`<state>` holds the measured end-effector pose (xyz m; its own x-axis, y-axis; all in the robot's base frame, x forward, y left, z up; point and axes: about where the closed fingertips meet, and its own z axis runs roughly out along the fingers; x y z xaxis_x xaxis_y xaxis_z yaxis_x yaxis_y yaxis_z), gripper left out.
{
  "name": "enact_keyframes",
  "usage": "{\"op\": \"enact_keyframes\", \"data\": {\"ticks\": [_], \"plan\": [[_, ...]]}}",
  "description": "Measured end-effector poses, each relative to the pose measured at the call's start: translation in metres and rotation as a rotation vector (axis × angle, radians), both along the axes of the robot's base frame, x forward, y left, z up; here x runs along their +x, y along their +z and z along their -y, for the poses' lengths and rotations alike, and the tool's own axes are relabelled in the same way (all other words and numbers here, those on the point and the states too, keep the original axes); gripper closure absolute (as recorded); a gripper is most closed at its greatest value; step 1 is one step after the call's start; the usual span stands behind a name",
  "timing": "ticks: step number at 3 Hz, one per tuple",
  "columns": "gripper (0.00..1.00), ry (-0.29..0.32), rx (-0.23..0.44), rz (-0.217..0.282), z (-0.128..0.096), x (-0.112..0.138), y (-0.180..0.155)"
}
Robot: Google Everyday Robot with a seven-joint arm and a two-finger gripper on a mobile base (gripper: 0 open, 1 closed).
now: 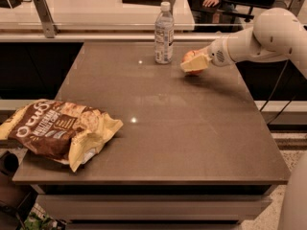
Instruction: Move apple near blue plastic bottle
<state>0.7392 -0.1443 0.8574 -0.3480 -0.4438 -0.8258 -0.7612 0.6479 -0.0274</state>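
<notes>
Gripper (194, 64) clamped on apple (188, 56) between its fingers, near blue plastic bottle (164, 35).

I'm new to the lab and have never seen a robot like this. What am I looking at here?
One camera looks down across a brown table. The white arm reaching in from the picture's right belongs to a robot. At its tip is the gripper, its jaws closed around an apple, low over the far side of the table. Just left of it in the picture stands a bottle, upright. A chip bag lies at the near left edge.
</notes>
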Motion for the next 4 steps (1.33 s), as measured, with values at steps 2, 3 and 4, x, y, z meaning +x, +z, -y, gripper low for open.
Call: {"op": "enact_keyframes", "data": {"ticks": [2, 3, 4], "plan": [[1.0, 0.003, 0.109, 0.017, -0.016, -0.001, 0.0], [0.82, 0.007, 0.109, 0.015, -0.02, -0.001, -0.001], [0.6, 0.01, 0.111, 0.013, -0.022, -0.001, -0.002]]}}
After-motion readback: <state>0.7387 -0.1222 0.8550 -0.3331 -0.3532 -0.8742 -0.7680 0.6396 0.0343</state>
